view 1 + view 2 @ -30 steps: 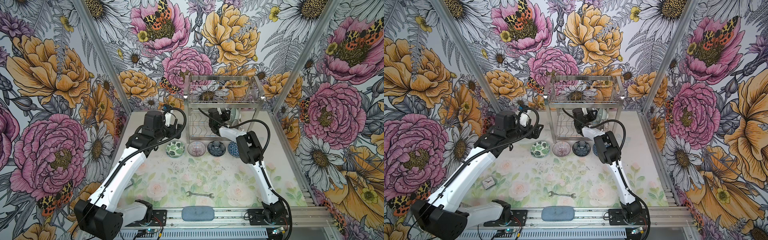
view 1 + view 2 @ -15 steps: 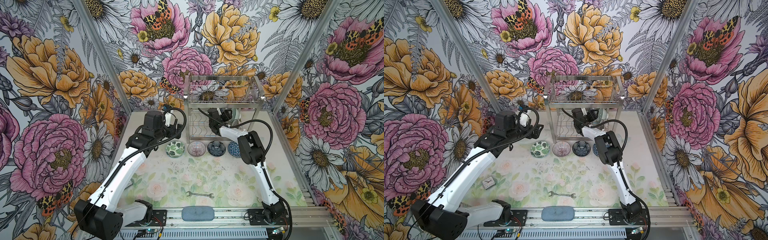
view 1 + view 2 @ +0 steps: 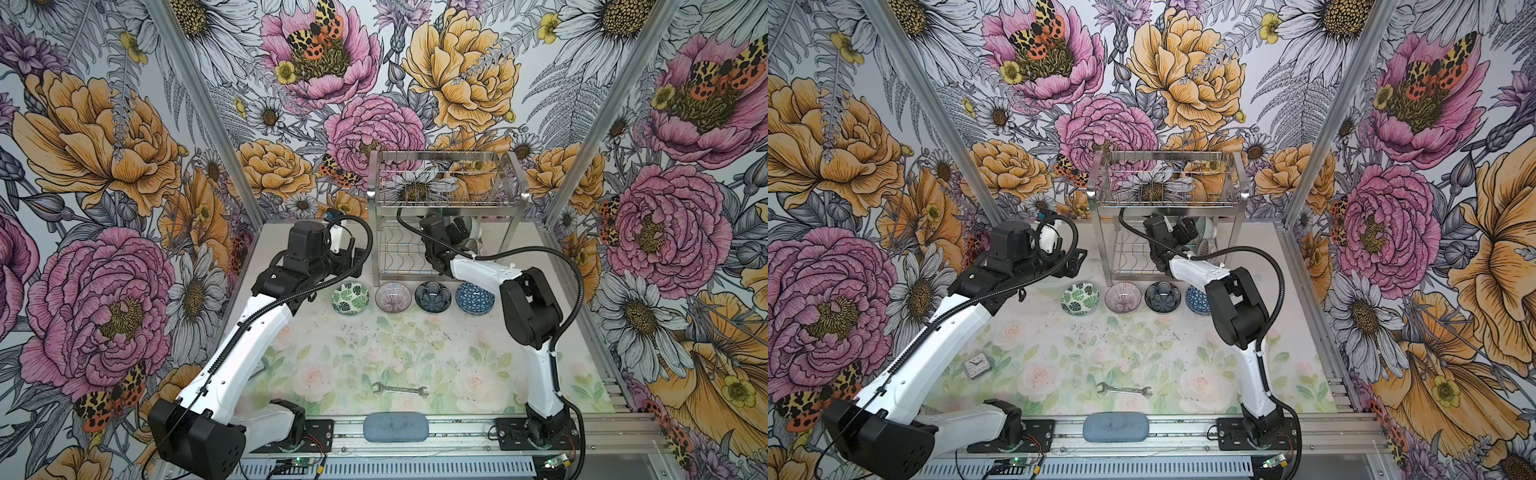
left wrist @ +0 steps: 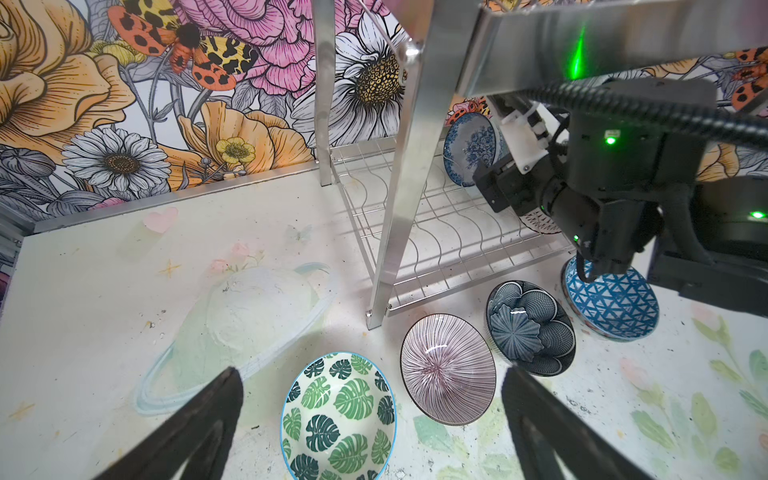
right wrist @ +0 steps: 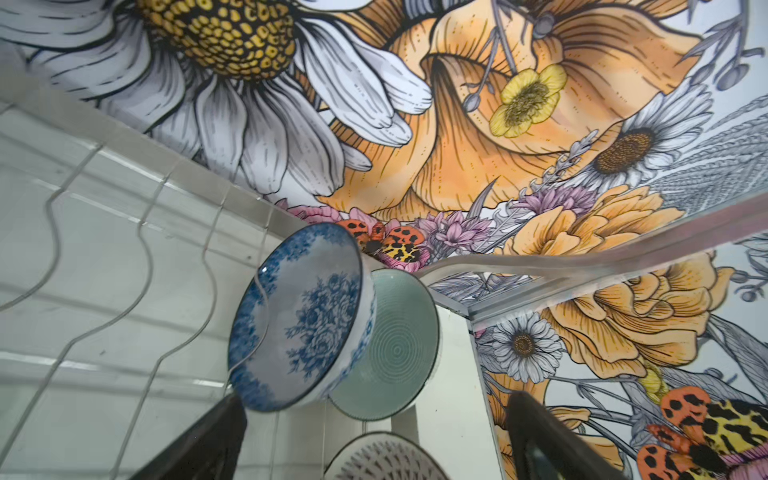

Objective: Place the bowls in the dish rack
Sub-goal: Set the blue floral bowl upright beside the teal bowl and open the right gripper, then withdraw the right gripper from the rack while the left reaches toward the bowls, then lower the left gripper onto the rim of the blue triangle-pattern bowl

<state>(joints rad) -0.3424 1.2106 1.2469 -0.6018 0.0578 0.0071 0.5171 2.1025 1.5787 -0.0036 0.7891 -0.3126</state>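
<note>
Right pincer (image 5: 376, 397) under the upper basket of the dish rack (image 3: 375, 249), jaws spread wide, gripping nothing. Just ahead of its fingertips, on edge in the wavy wires of the lower tier: a blue floral bowl (image 5: 303, 320), with a pale mint bowl (image 5: 395, 349) right behind it, touching or nearly so, cannot tell which. Closer to the pincer, the rim of a white lattice bowl (image 5: 382, 457), also in the rack. Left pincer (image 4: 372, 374) over the counter (image 4: 104, 291), jaws likewise wide apart, empty. Just ahead of its fingers, a leaf-print bowl (image 4: 338, 415). Beyond that, in one row along the rack's front, a striped bowl (image 4: 449, 370), a dark flower bowl (image 4: 532, 328) and a blue triangle bowl (image 4: 615, 303) — all upright on the counter, outside the rack.
</note>
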